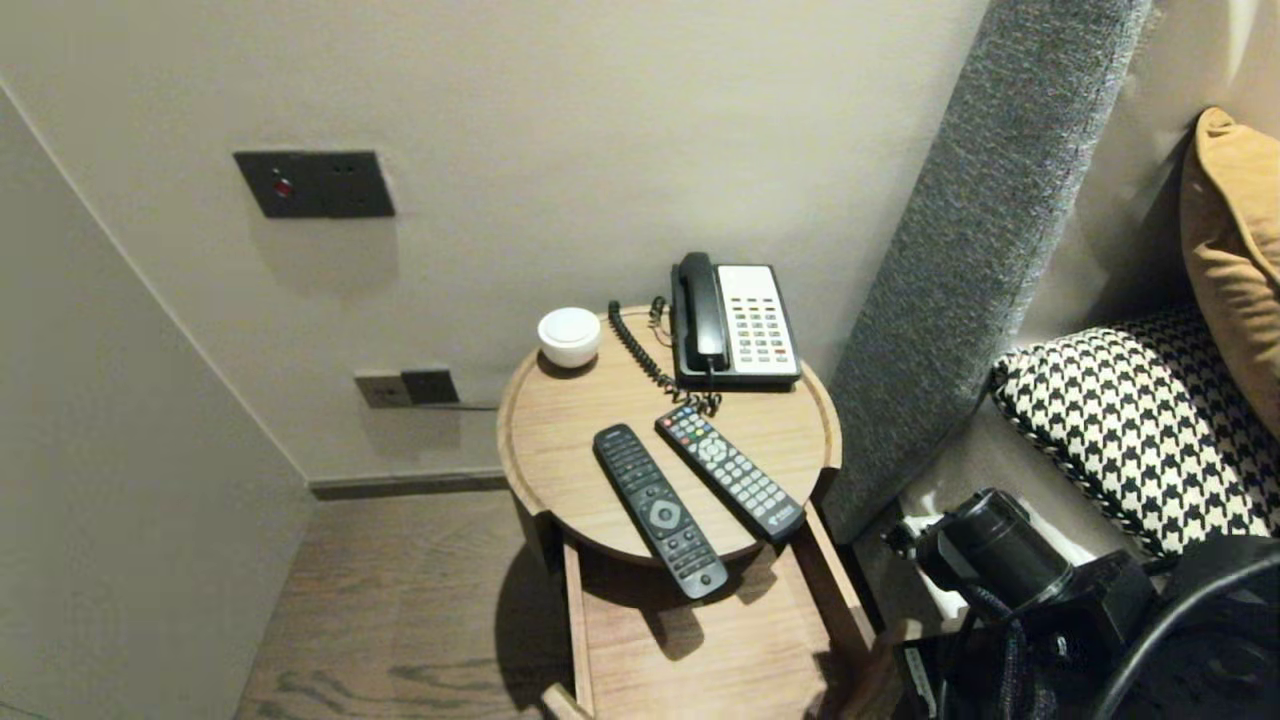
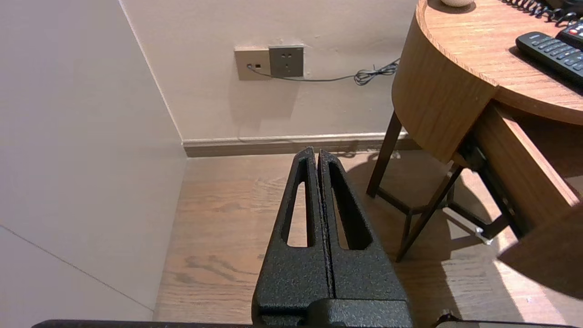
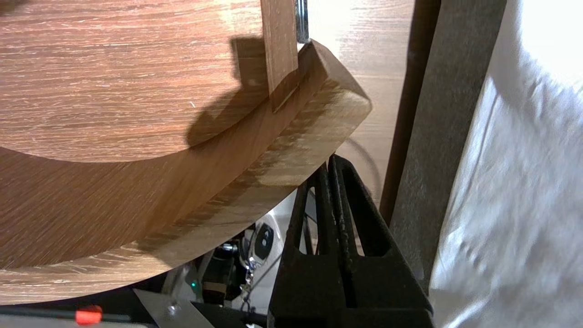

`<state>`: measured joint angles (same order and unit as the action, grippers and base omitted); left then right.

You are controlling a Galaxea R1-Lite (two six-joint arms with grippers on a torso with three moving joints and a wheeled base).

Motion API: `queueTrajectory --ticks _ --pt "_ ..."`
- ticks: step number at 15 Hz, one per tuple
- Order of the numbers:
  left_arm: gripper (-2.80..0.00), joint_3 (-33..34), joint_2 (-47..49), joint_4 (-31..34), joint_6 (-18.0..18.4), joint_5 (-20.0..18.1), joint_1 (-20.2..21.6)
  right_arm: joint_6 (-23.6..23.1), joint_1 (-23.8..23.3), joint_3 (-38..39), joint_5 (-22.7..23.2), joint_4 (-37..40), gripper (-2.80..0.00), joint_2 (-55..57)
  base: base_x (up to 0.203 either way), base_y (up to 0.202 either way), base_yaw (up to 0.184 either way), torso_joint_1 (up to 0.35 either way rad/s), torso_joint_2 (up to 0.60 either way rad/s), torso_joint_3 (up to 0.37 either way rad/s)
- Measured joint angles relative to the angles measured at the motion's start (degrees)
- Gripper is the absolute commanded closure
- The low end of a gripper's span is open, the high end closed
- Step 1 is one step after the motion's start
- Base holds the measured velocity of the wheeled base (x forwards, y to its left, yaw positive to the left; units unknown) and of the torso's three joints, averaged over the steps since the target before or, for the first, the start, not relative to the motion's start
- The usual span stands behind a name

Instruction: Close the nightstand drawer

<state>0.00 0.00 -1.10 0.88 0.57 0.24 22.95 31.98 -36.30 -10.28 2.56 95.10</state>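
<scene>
A round wooden bedside table (image 1: 545, 450) has its drawer (image 1: 690, 660) pulled out toward me. On top lie a black remote (image 1: 660, 510) and a second remote with coloured buttons (image 1: 730, 470), both overhanging the front rim. My right gripper (image 3: 329, 159) is shut and empty, with its tips right at the corner of the drawer's curved front (image 3: 282, 150), between the drawer and the bed. Whether it touches the wood I cannot tell. Only the right arm's wrist (image 1: 1040, 590) shows in the head view. My left gripper (image 2: 316, 152) is shut, parked over the wooden floor left of the table (image 2: 437, 86).
A corded phone (image 1: 735, 322) and a white bowl (image 1: 570, 336) stand at the table's back. A grey headboard panel (image 1: 960, 270) and the bed with a houndstooth pillow (image 1: 1130, 430) press close on the right. Wall sockets (image 2: 284, 61) and a cable sit low on the wall.
</scene>
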Motion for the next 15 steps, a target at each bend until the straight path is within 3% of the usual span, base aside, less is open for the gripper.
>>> queueTrajectory --ticks 15 --pt "0.0 0.0 0.0 -0.02 0.01 0.05 -0.02 -0.4 -1.68 -18.64 0.06 0.39 0.0 13.62 0.0 0.0 0.0 0.0 0.0 0.0"
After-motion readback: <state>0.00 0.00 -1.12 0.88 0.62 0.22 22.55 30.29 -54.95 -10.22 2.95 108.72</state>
